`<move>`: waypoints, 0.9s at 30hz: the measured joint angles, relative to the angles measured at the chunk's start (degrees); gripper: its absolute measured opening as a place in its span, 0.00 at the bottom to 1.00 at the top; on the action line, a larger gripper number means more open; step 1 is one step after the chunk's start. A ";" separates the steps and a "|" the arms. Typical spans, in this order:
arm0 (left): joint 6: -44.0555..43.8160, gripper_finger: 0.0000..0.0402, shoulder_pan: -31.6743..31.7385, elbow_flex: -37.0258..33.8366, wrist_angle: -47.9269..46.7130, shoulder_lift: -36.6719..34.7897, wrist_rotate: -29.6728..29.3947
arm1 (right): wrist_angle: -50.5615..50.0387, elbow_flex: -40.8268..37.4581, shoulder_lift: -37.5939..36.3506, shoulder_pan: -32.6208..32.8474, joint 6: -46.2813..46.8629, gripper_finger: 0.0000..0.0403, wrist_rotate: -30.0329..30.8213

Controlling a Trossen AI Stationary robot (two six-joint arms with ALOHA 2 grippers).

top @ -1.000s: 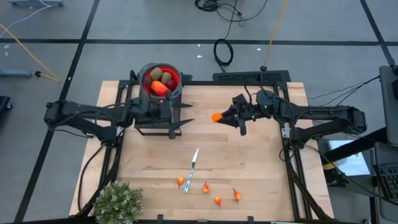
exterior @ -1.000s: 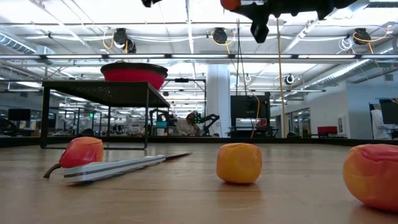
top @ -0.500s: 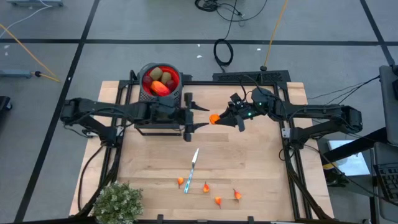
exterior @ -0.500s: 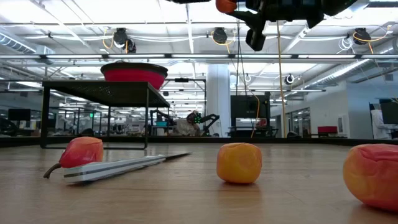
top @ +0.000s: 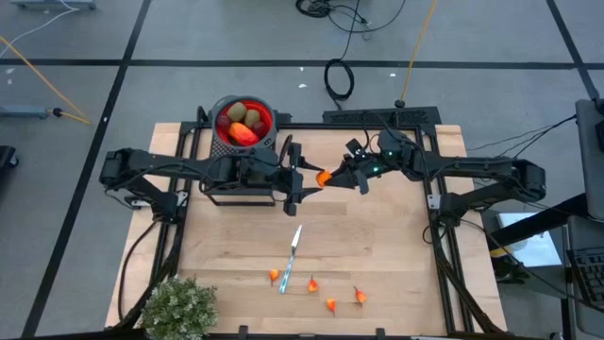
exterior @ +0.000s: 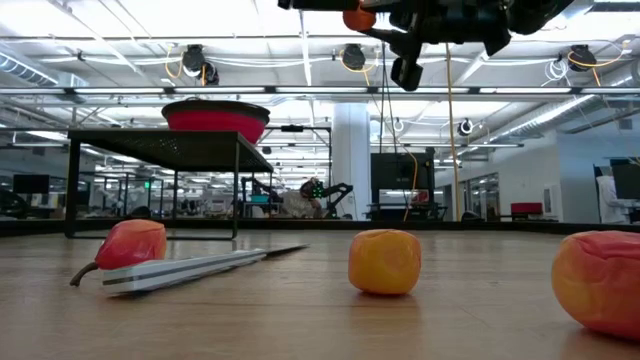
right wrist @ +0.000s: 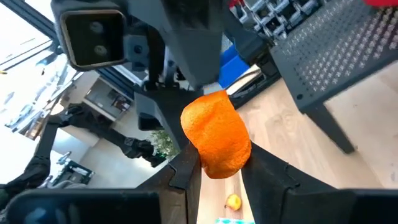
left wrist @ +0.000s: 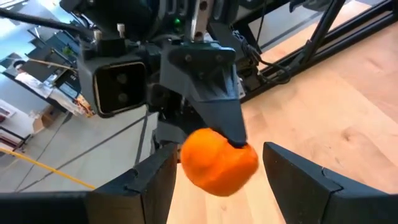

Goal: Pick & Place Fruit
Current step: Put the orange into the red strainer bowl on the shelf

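Low in the frame of the high view, small red-orange toy fruit bits [top: 330, 303] and a knife [top: 293, 246] lie on the pale wooden table [top: 396, 264]. At centre, the right gripper [top: 332, 178] is clamped on a round orange toy fruit [top: 324, 177] in mid-air. The left gripper [top: 300, 177] meets it, its fingers spread apart on either side of the fruit. Farther up, upper left of centre, a red bowl [top: 265, 117] on a black mesh stand [top: 264, 170] holds more fruit.

Low view: both arms cut by top edge; orange fruit [exterior: 358, 17] between right gripper [exterior: 372, 20] and left gripper [exterior: 335, 6] half out of frame. Fruit [exterior: 600, 281] far below grippers cropped at right edge. Bowl [top: 244, 121] contents partly overlapped.
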 joint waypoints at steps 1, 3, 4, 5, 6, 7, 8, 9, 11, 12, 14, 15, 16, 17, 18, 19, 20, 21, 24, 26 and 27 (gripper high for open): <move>0.13 0.60 0.00 0.00 -0.10 0.00 -0.02 | 0.44 0.00 0.23 0.01 0.36 0.23 -0.04; 0.86 0.60 0.13 0.00 -0.08 0.00 -0.04 | 1.79 0.02 0.82 0.02 1.25 0.23 -0.20; 1.24 0.60 0.13 0.00 0.07 0.00 -0.04 | 2.22 0.02 1.05 0.02 1.99 0.23 -0.21; 1.49 0.60 0.13 0.00 0.21 0.00 -0.02 | 2.85 0.00 1.36 0.01 2.69 0.23 -0.21; 1.54 0.60 0.13 0.00 0.23 0.00 -0.02 | 4.00 0.00 1.76 0.03 3.08 0.23 -0.21; 1.54 0.60 0.13 0.00 0.21 0.00 -0.02 | 4.89 0.01 2.07 0.07 3.57 0.23 -0.30; 1.54 0.60 0.13 0.02 0.07 0.00 -0.02 | 5.40 0.02 2.28 0.07 4.34 0.23 -0.60; 1.54 0.60 0.15 0.02 -0.11 0.00 -0.02 | 6.22 0.00 2.62 0.07 5.01 0.23 -1.33; 1.55 0.60 0.17 0.02 -0.50 0.00 -0.01 | 7.69 0.00 3.21 0.07 6.22 0.23 -1.72; 1.54 0.60 0.17 0.02 -0.65 0.00 -0.01 | 8.32 0.00 3.50 0.08 6.89 0.23 -1.75; 1.56 0.60 0.17 0.02 -0.68 0.00 -0.01 | 8.97 0.00 3.77 0.09 8.09 0.23 -1.82; 1.78 0.60 0.17 0.02 -0.68 0.00 -0.02 | 8.99 0.00 3.77 0.07 8.61 0.23 -1.80; 2.20 0.60 0.17 0.02 -0.64 0.00 -0.04 | 9.08 0.00 3.77 0.07 8.81 0.23 -1.78; 2.56 0.60 0.17 0.02 -0.64 0.00 -0.05 | 9.15 0.00 3.77 0.07 8.86 0.23 -1.76; 2.79 0.60 0.17 0.02 -0.64 0.00 -0.07 | 9.14 0.00 3.77 0.07 8.89 0.23 -1.76; 2.98 0.60 0.17 0.02 -0.67 0.00 -0.07 | 9.07 0.00 3.77 0.07 8.88 0.23 -1.76; 3.06 0.60 0.17 0.02 -0.67 0.00 -0.07 | 9.05 0.00 3.77 0.07 8.89 0.23 -1.76; 3.20 0.60 0.17 0.02 -0.67 0.00 -0.07 | 9.05 0.00 3.77 0.07 8.89 0.23 -1.76; 4.04 0.59 0.17 0.02 -0.65 0.00 -0.13 | 9.02 0.00 3.75 0.07 8.89 0.23 -1.65; 4.07 0.59 0.17 0.02 -0.67 0.00 -0.13 | 8.85 0.00 3.75 0.07 8.89 0.23 -1.63; 4.16 0.59 0.17 0.02 -0.64 0.00 -0.13 | 8.70 0.00 3.75 0.07 8.89 0.23 -1.59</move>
